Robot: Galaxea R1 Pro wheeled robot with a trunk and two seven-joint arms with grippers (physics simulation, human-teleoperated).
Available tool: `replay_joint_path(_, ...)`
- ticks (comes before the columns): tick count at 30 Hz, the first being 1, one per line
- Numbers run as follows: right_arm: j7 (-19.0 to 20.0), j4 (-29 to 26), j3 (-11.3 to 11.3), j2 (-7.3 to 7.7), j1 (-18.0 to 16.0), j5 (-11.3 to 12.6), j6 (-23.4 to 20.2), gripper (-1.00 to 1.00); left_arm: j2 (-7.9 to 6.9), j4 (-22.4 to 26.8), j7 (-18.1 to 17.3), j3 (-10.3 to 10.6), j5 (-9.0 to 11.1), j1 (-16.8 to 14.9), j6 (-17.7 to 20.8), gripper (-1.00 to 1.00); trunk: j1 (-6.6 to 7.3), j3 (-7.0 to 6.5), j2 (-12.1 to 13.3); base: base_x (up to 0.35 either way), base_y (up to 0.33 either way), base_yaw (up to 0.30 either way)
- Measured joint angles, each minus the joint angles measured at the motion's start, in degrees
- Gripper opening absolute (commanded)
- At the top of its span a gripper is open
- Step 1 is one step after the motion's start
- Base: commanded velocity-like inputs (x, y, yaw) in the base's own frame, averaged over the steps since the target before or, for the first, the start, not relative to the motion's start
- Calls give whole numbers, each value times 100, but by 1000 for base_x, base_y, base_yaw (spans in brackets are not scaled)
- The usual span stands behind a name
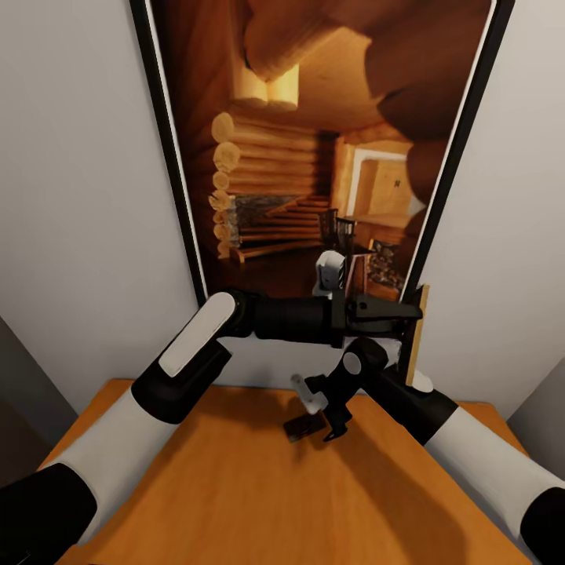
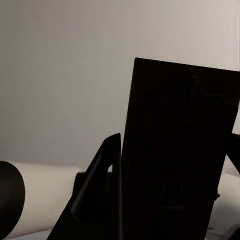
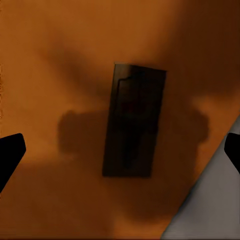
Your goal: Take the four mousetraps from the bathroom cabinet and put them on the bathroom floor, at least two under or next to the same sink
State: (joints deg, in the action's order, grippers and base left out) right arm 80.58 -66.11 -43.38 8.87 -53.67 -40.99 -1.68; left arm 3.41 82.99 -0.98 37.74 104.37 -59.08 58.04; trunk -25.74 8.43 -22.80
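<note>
**One trap gripped, one flat on cabinet top**

Left gripper (image 1: 410, 312) reaches across toward the wall, fingers clamped on a mousetrap (image 1: 414, 333) held upright on edge; in the left wrist view it is a dark slab (image 2: 175, 150), detail too dim to read. Right gripper (image 1: 326, 416) points down over the cabinet (image 1: 235, 486) top, fingertips (image 3: 11, 152) wide apart. Second mousetrap (image 3: 133, 120) lies flat on the wood directly beneath, untouched, in shadow. Framed log-cabin picture (image 1: 314, 141) hangs on the wall behind.

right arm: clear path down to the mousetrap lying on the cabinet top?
Probably yes. The right gripper hangs above the mousetrap on the cabinet, jaws open, nothing between. The left gripper, holding another trap upright, sits higher.
</note>
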Motion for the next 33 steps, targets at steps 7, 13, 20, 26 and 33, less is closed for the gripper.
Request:
replay_joint_path(7, -8, 35, 2, -12, -4, 5, 3, 100, 41, 0, -8, 6, -5, 0, 0, -100, 1, 0, 1, 194, -107, 0)
replay_joint_path(13, -4, 46, 14, 10, -5, 21, 185, 100, 46, 0, -21, 6, -2, 0, 0, -100, -1, 0, 1, 47, -14, 0)
replay_joint_path(20, -4, 472, 17, -5, -4, 24, 400, 100, 167, 0, -20, 63, -1, 0, 0, -100, -1, 0, 1, 4, -1, 0)
replay_joint_path(26, -8, 600, 18, -8, -5, 28, 551, 100, 210, 0, -17, 210, -3, 0, -6, -100, -1, 0, 1, 0, 0, 0)
replay_joint_path(33, -31, 622, 4, -30, -5, 33, 572, 100, 219, 0, -16, 233, -3, 0, -8, -100, -1, 0, 1, 0, 0, 0)
